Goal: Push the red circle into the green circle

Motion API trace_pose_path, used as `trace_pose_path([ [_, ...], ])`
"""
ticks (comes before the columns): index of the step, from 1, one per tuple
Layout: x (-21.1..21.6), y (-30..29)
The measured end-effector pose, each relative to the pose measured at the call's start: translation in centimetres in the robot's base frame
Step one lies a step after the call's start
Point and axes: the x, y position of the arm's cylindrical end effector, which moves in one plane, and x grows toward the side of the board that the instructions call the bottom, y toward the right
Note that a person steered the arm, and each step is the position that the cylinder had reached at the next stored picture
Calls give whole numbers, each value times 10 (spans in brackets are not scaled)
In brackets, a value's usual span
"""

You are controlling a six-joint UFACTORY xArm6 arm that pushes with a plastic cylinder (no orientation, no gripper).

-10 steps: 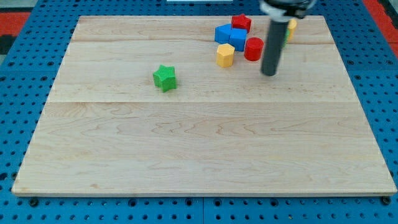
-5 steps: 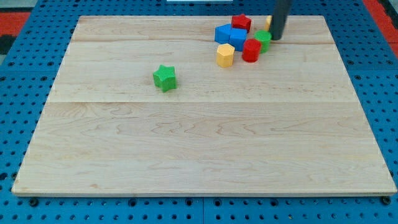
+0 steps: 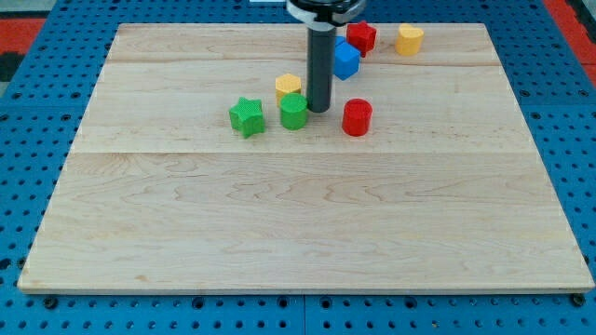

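Observation:
The red circle (image 3: 357,117) stands on the wooden board (image 3: 298,214), right of centre in the upper half. The green circle (image 3: 293,111) stands to its left, with a gap between them. My tip (image 3: 318,109) rests on the board in that gap, right beside the green circle's right side and clear of the red circle. The rod rises from it to the view's top.
A green star (image 3: 247,116) lies left of the green circle. A yellow block (image 3: 288,87) sits just above the green circle. A blue block (image 3: 345,60), a red block (image 3: 361,36) and another yellow block (image 3: 409,39) lie near the top edge.
My tip has swept from the upper right cluster down and left. The green circle, the red circle and a yellow block have moved down-left; the green circle now sits near the green star.

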Motion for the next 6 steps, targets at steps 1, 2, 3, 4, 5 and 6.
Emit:
trace_pose_path([
  [1,-8,-5],
  [2,-11,45],
  [3,-11,118],
  [4,3,161],
  [5,29,135],
  [6,26,80],
])
